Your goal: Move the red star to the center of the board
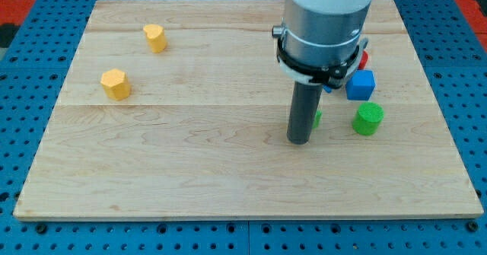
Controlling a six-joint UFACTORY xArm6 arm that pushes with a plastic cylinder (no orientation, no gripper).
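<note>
The red star (364,58) shows only as a small red sliver at the view's right, mostly hidden behind the arm's grey body. My tip (298,140) rests on the wooden board (190,171) right of its middle, below and to the left of the red star. A green block (316,119) peeks out just right of the rod, touching or nearly touching it.
A blue cube (361,84) sits just below the red star. A green round ribbed block (368,119) lies below the cube. Two yellow blocks lie at the view's upper left, one (154,37) near the top and a hexagonal one (116,84) lower left of it.
</note>
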